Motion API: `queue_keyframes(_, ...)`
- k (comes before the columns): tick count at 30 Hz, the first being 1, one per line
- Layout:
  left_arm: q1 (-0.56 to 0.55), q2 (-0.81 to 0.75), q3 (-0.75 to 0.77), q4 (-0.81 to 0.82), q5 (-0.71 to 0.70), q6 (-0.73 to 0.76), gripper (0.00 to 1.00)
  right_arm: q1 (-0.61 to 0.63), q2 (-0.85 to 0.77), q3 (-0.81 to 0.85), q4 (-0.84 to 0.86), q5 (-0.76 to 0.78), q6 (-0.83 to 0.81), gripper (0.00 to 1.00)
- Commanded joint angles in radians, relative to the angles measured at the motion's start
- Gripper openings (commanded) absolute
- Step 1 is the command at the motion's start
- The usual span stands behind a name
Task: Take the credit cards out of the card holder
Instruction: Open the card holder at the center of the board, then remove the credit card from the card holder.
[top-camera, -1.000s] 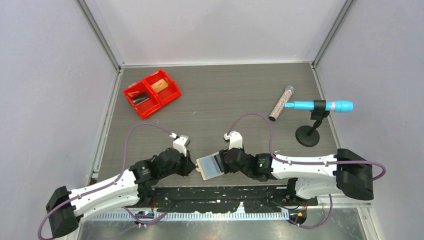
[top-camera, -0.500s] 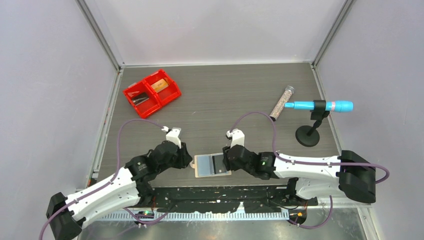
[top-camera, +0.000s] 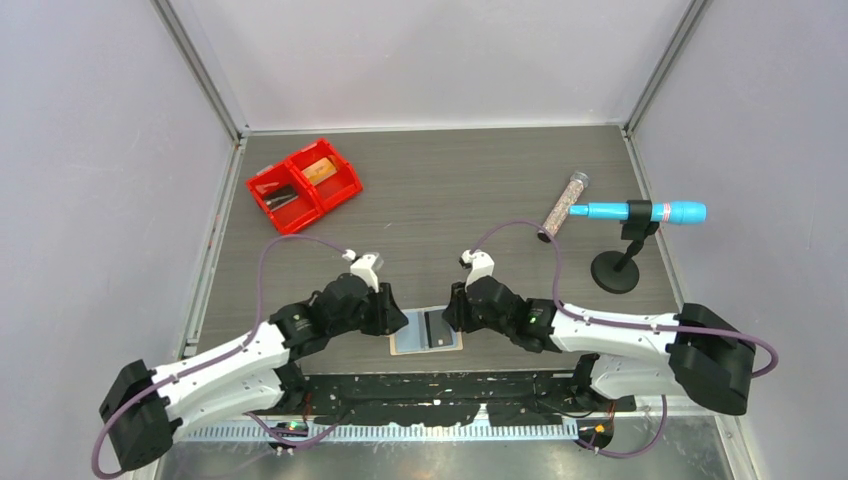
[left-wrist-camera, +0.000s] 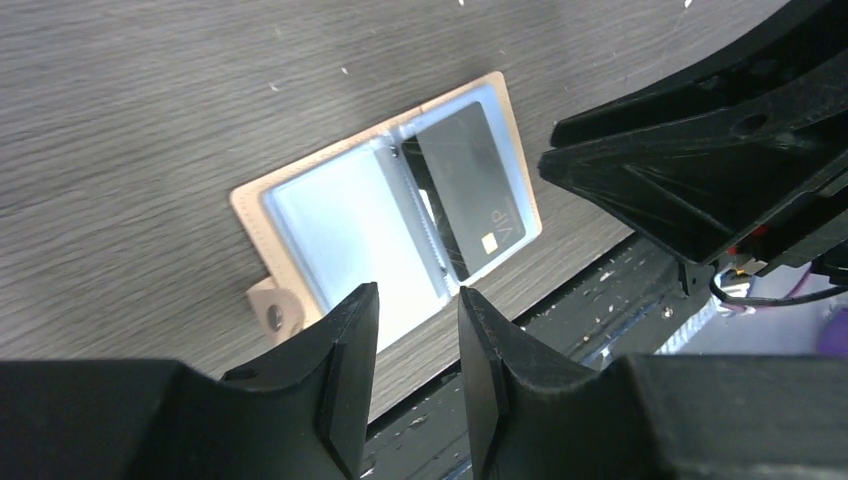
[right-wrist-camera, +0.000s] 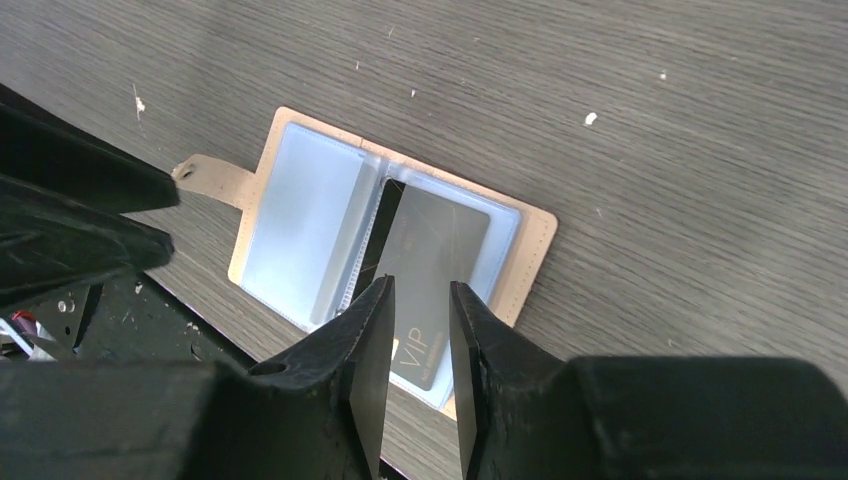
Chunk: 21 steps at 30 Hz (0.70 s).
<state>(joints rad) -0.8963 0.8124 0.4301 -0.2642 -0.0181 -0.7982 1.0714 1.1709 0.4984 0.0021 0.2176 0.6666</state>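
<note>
The card holder (top-camera: 428, 330) lies spread open; left gripper (left-wrist-camera: 415, 330) and right gripper (right-wrist-camera: 418, 320) hover above, jaws narrow and empty. Next, the dark credit card (right-wrist-camera: 440, 250) likely needs pinching out.

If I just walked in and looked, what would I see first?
Probably the tan card holder lying open at the near edge of the table, with a dark card marked VIP in its right pocket. The left hand and the right hand hover just above it, fingers apart. A bright red bin at the far left stands out too.
</note>
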Motion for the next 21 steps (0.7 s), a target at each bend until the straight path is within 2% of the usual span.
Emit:
queue_keyframes(1, -0.001, 0.101, 0.009, 0.194, 0.087, -0.032, 0.37, -0.014, 0.043, -0.009, 0.101, -0.053, 0.020, 0.33)
queue_keyframes(11, -0.005, 0.283, -0.023, 0.394, 0.112, -0.061, 0.37, -0.025, 0.115, -0.040, 0.140, -0.050, 0.026, 0.31)
queue_keyframes(21, -0.007, 0.413, -0.052, 0.496, 0.102, -0.061, 0.37, -0.025, 0.142, -0.093, 0.199, -0.069, 0.065, 0.27)
